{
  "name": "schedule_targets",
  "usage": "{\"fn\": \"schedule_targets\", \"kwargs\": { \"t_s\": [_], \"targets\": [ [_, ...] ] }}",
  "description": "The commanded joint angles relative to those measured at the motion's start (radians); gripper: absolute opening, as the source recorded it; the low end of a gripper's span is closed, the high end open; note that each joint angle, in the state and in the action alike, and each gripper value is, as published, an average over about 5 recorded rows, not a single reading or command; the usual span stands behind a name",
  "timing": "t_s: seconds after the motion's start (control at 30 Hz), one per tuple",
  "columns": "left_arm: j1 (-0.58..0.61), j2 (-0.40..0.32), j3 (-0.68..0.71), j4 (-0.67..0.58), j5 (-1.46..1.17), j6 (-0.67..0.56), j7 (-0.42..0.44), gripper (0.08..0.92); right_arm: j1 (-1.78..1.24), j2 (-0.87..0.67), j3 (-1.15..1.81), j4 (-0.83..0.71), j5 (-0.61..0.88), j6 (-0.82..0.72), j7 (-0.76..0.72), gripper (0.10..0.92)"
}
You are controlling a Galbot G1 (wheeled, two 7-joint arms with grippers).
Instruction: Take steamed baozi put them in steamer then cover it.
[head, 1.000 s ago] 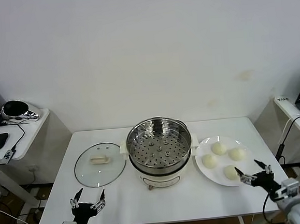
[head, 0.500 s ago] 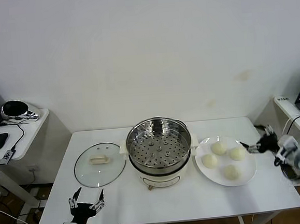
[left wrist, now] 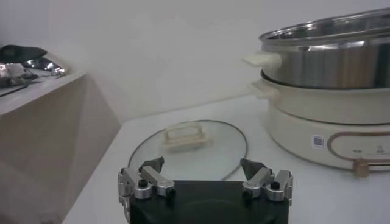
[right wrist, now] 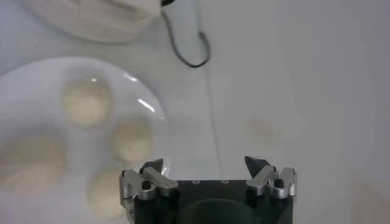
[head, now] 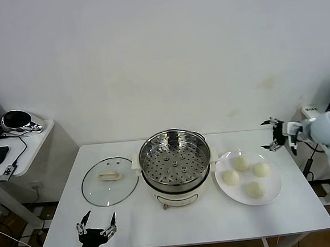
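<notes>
1. My right end effector (head: 275,133) hovers, fingers apart, beyond the plate (head: 273,192) of four baozi (head: 241,163); a hard pinch could dent one.
2. My left end effector (head: 96,227) waits spread near the worktop (head: 161,221) edge; steamer (head: 175,164) stands empty, cover (head: 109,181) beside it.

In the left wrist view the steamer (left wrist: 329,91) runs off the picture's edge, so only part of its steel pot and white base shows, and the print on its small label is too small to read. The left gripper (head: 96,227) sits at the head view's bottom edge, its arm cut off below. In the right wrist view the steamed baozi (right wrist: 85,102) and their plate (right wrist: 152,103) are blurred, the plate is partly cut by the edge, and the right gripper's left finger hides one bun's right edge.
</notes>
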State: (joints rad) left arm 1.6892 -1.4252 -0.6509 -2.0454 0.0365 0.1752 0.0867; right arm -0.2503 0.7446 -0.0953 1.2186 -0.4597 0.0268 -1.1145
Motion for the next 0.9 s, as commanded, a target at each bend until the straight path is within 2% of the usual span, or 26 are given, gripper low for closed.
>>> {"fn": "schedule_targets", "kwargs": {
  "t_s": [0.03, 0.4, 0.9],
  "targets": [
    [0.015, -0.003, 0.001, -0.004, 0.006, -0.001, 0.0, 0.823, 0.224, 0.099, -0.297, -0.228, -0.082, 0.094, -0.106, 0.823],
    [0.013, 0.002, 0.011, 0.024, 0.002, 0.001, 0.0, 0.823, 0.173, 0.188, -0.27, -0.378, -0.114, 0.1, -0.095, 0.823],
    [0.02, 0.006, 0.013, 0.028, -0.005, -0.002, 0.002, 0.823, 0.127, 0.277, -0.222, -0.444, -0.14, 0.074, -0.044, 0.823]
  ]
}}
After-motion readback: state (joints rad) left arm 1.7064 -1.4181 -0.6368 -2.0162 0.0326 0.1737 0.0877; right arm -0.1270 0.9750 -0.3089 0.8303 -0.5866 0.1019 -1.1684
